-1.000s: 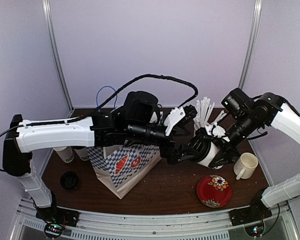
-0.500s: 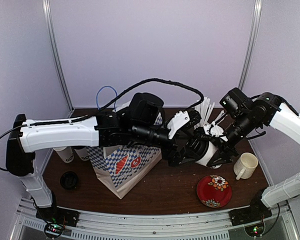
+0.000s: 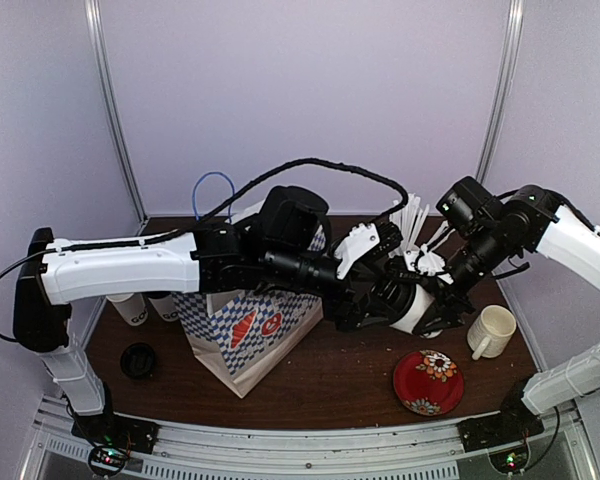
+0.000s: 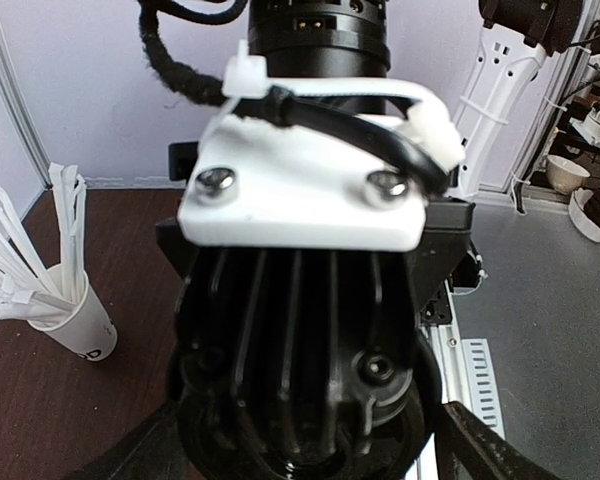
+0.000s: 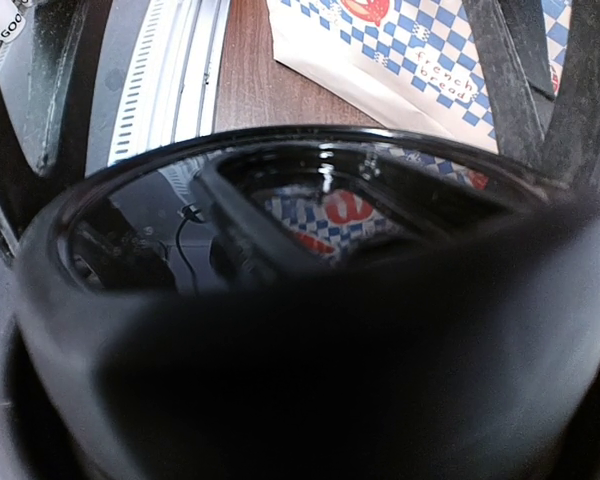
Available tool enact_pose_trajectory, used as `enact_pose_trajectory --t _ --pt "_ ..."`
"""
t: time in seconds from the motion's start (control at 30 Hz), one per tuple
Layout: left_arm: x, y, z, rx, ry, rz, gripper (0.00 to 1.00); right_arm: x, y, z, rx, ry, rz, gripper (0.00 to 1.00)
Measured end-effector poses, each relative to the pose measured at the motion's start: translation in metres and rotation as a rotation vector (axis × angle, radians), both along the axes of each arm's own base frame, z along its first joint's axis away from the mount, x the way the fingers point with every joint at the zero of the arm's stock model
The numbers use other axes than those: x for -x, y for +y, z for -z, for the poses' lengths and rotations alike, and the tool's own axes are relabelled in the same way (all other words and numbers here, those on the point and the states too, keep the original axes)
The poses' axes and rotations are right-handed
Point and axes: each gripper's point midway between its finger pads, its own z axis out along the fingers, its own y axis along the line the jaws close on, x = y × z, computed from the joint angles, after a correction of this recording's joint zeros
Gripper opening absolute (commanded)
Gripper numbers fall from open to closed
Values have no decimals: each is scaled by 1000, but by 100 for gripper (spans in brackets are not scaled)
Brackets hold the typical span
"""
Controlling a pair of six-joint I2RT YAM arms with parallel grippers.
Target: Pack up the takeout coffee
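Top external view: the takeout coffee (image 3: pixel 412 310), a white paper cup with a black plastic lid, hangs on its side above the dark brown wooden tabletop (image 3: pixel 330 385), clamped by the right gripper (image 3: pixel 435 295), whose jaws press on the cup's wall; the left gripper (image 3: pixel 363 300) meets it at the lid end with its jaws spread wide, and whether they touch the cup cannot be told; in the left wrist view the dark fingers (image 4: pixel 475 450) stand far apart at the bottom corners, either side of a black ribbed housing (image 4: pixel 300 350) capped by a flat white plate (image 4: pixel 305 185) with two screws and a zip tie; the right wrist view is nearly filled by the glossy, round-rimmed lid (image 5: pixel 310 330).

Behind the left arm a crumpled paper bag (image 3: pixel 245 335), blue-and-white checked with red emblems, sits on the tabletop; two more white lettered cups (image 3: pixel 130 308) stand left of it, a loose round black lid (image 3: pixel 138 360) lies nearer; to the right are a cream mug (image 3: pixel 492 330) with a handle and a red floral plate (image 3: pixel 428 381); a paper cup bristling with thin white stirrer sticks (image 4: pixel 80 325) stands at the back.
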Motion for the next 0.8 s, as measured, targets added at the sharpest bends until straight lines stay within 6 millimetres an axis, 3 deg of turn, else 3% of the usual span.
enact_pose_trajectory --t 0.17,0.63,0.73,0.77,0.8 --pt "2 3 1 1 0 20 87 1 1 1 0 7 -5 73" --pt "2 6 3 -11 6 25 80 5 6 4 1 59 11 76" --pt "2 6 5 -17 8 23 76 4 9 8 11 78 18 86" --pt "1 7 5 -19 8 19 75 3 10 9 14 87 23 96" --pt "1 7 6 -23 8 18 75 2 12 8 14 93 26 99"
